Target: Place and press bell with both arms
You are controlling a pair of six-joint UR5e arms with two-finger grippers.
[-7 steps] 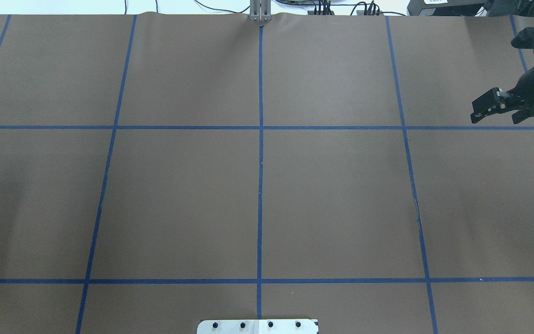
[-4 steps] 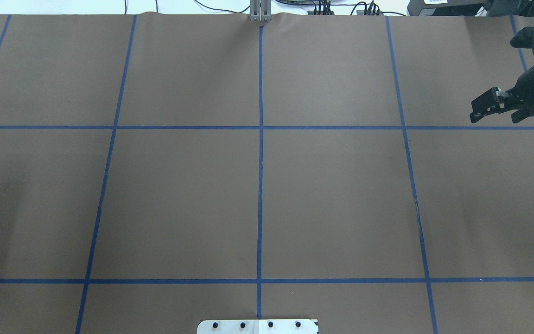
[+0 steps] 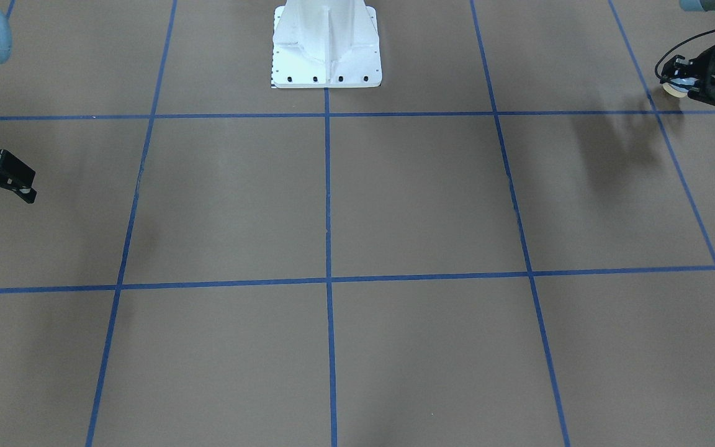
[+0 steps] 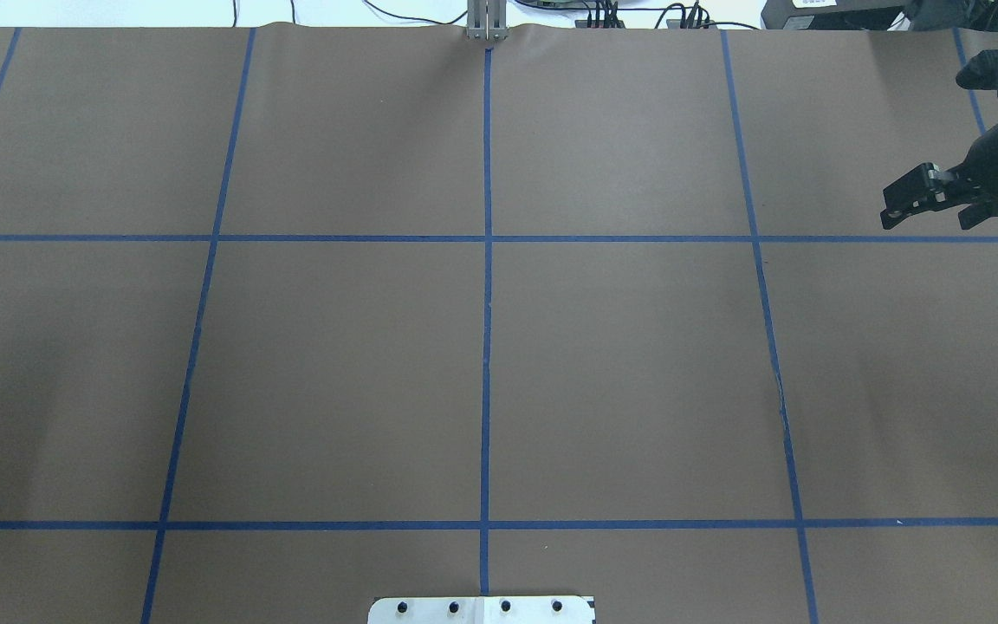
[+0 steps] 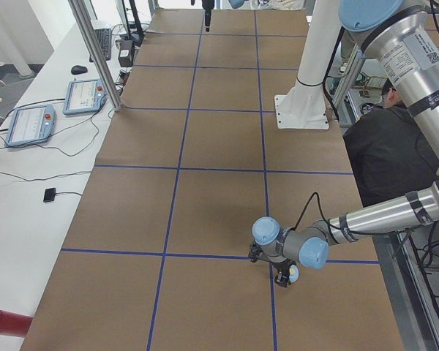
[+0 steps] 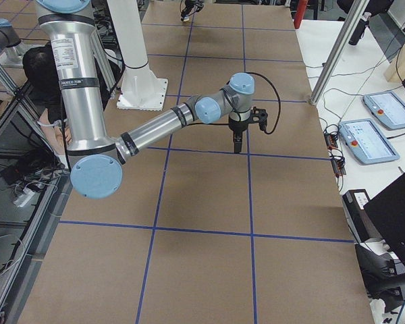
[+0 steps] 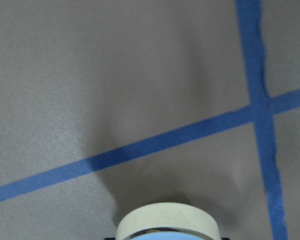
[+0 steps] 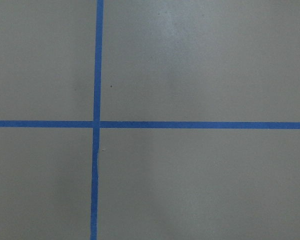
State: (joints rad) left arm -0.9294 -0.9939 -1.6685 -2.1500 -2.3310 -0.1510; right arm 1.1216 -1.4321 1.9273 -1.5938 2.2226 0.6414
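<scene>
Only the left gripper (image 3: 683,87) has the bell (image 3: 673,89)

Out at the robot's left end of the table (image 4: 334,373), the left arm (image 5: 380,216) reaches low over the brown cover, and its gripper points down with the bell at its tip. The jaws are closed in around the bell. The fingers themselves hardly show in any view, so I cannot tell how firmly they sit on it. The left wrist camera shows the bell's cream rim at the bottom edge, a sliver of light blue behind it, and a dark shadow on the cover next to it. The bell is close to a crossing of the blue tape lines (image 4: 487,347), on the robot's side of the line that runs along the table. I cannot tell whether it touches the cover.

The right gripper (image 4: 925,221) hangs at the opposite end of the table, well apart from the bell. Its jaws stand wide open with nothing between them. From the side it points straight down above the cover, near a tape line, and its wrist camera shows only bare cover and one tape crossing. The right arm (image 6: 155,128) stretches out to it from beside the white base (image 3: 326,49).
</scene>
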